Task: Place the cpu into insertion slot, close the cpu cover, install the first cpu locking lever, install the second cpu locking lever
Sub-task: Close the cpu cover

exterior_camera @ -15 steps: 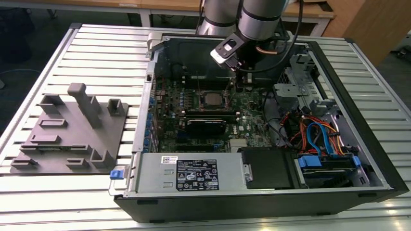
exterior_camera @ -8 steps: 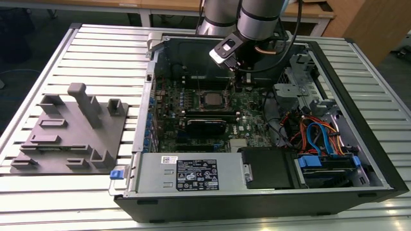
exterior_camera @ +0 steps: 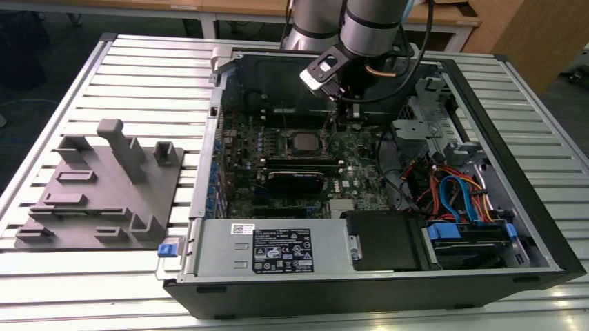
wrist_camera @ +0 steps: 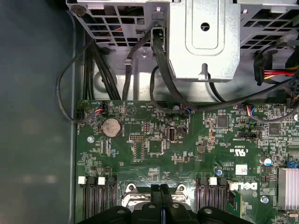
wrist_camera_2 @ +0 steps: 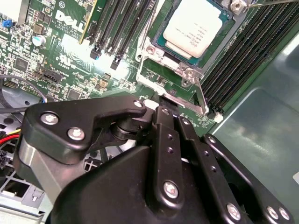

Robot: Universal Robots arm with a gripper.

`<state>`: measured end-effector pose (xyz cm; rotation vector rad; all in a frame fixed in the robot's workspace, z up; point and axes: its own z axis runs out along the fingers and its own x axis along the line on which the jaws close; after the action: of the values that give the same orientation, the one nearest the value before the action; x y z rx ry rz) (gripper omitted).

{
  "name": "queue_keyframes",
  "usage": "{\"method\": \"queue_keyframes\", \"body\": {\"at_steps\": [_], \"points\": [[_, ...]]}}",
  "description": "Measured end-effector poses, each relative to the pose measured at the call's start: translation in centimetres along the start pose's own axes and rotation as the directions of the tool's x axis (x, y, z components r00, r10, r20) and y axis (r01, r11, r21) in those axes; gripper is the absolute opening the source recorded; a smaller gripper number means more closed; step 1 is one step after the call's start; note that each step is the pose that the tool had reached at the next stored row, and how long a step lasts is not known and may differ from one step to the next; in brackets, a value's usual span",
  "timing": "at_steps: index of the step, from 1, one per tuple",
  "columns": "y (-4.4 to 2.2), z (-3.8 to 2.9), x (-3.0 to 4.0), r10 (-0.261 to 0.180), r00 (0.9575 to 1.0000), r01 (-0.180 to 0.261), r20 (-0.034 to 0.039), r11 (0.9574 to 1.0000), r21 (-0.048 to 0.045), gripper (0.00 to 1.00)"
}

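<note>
The room I see: a table (exterior_camera: 147,76), desks (exterior_camera: 248,7), a dark floor (exterior_camera: 110,21).
The table is pale grey with long ridges and looks bright. The desks behind it are brown wood. The floor beside them is dark grey.

A robotics lab or workshop: an open computer case (exterior_camera: 387,295) lies on a slatted metal bench (exterior_camera: 138,76), wooden desks (exterior_camera: 239,7) behind it.

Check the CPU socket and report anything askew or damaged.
Nothing stands out. The cpu lies flat and square in the insertion slot, with no damage visible; the gripper, shut, is at the slot's edge.
</note>
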<state>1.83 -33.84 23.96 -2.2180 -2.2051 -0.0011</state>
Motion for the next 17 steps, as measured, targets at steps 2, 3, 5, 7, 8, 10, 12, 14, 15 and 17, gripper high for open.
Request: {"method": "queue_keyframes", "body": {"at_steps": [2, 3, 5, 7, 8, 10, 12, 14, 15, 17], "points": [[-0.03, -0.01, 0.00, 0.000, 1.0000, 0.000, -0.0008, 1.0000, 0.0003, 0.11], [-0.04, -0.02, -0.01, 0.000, 1.0000, 0.000, -0.0016, 1.0000, 0.0003, 0.11], [-0.09, -0.02, -0.01, 0.000, 1.0000, 0.000, -0.0017, 1.0000, 0.0003, 0.11], [-0.14, -0.01, -0.01, 0.000, 1.0000, 0.000, -0.0018, 1.0000, 0.0003, 0.11], [-0.18, -0.01, -0.01, 0.000, 1.0000, 0.000, -0.0019, 1.0000, 0.0002, 0.11], [-0.25, -0.01, -0.01, 0.000, 1.0000, 0.000, -0.0017, 1.0000, 0.0003, 0.11], [-0.31, 0.00, -0.01, 0.000, 1.0000, 0.000, -0.0018, 1.0000, 0.0003, 0.11], [-0.44, 0.01, -0.01, 0.000, 1.0000, 0.000, -0.0018, 1.0000, 0.0003, 0.11], [-0.48, 0.01, -0.01, 0.000, 1.0000, 0.000, -0.0019, 1.0000, 0.0002, 0.11], [-0.61, 0.02, -0.01, 0.000, 1.0000, 0.000, -0.0020, 1.0000, 0.0003, 0.11]]}}
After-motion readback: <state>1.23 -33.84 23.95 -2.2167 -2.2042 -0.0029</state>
